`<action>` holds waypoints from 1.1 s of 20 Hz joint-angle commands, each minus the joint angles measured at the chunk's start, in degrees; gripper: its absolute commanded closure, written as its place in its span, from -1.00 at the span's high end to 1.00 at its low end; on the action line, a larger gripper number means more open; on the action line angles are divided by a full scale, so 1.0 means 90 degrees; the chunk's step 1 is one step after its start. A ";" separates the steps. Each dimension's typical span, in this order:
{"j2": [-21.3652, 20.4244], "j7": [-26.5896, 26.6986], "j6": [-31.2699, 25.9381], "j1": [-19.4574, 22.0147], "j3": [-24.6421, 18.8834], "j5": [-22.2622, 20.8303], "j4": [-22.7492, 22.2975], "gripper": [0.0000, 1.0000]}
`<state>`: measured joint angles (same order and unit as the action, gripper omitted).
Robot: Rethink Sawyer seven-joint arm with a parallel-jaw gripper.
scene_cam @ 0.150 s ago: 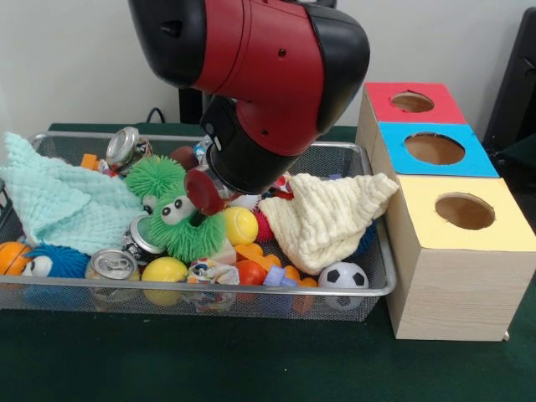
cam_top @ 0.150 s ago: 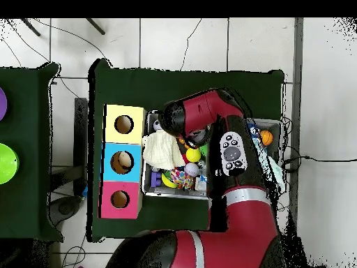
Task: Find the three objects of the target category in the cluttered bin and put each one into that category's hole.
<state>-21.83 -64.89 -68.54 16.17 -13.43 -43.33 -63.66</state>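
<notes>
A wire mesh bin [scene_cam @ 0.150 s ago: 381, 251] holds a heap of toys, cans and cloths. My red and black arm [scene_cam @ 0.150 s ago: 260, 75] hangs low over the bin's middle, and its black wrist [scene_cam @ 0.150 s ago: 247, 163] sits just behind a green fuzzy toy with eyes [scene_cam @ 0.150 s ago: 180, 222]. The wrist hides the gripper in the overhead view only. Crushed cans lie at the back left [scene_cam @ 0.150 s ago: 126, 146] and at the front [scene_cam @ 0.150 s ago: 113, 265]. A yellow ball [scene_cam @ 0.150 s ago: 240, 224], a second yellow ball [scene_cam @ 0.150 s ago: 164, 270] and a small soccer ball [scene_cam @ 0.150 s ago: 344, 275] lie near the front. From overhead, the arm [cam_top @ 0.150 s ago: 206, 112] covers the bin's [cam_top @ 0.150 s ago: 174, 195] middle.
A wooden box right of the bin has a red top hole [scene_cam @ 0.150 s ago: 412, 102], a blue one [scene_cam @ 0.150 s ago: 435, 148] and a yellow one [scene_cam @ 0.150 s ago: 465, 211]. A cream cloth [scene_cam @ 0.150 s ago: 322, 218] drapes toward the box; a mint cloth [scene_cam @ 0.150 s ago: 59, 201] fills the bin's left. A blue fuzzy toy [scene_cam @ 0.150 s ago: 52, 261] and an orange ball [scene_cam @ 0.150 s ago: 12, 256] sit front left.
</notes>
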 commanded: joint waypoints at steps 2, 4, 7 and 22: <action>-0.0598 0.0567 -0.0009 0.0380 -0.0457 0.0705 -0.0833 -1.00; -0.0849 0.0520 0.0085 0.0527 -0.0699 0.1163 -0.1154 -1.00; -0.0978 0.0319 0.0325 0.0675 -0.0982 0.1707 -0.1489 -1.00; -0.0359 -0.0105 0.0318 0.0303 -0.0930 0.2102 -0.0818 -1.00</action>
<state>-28.51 -64.89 -68.53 20.50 -17.81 -25.24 -70.94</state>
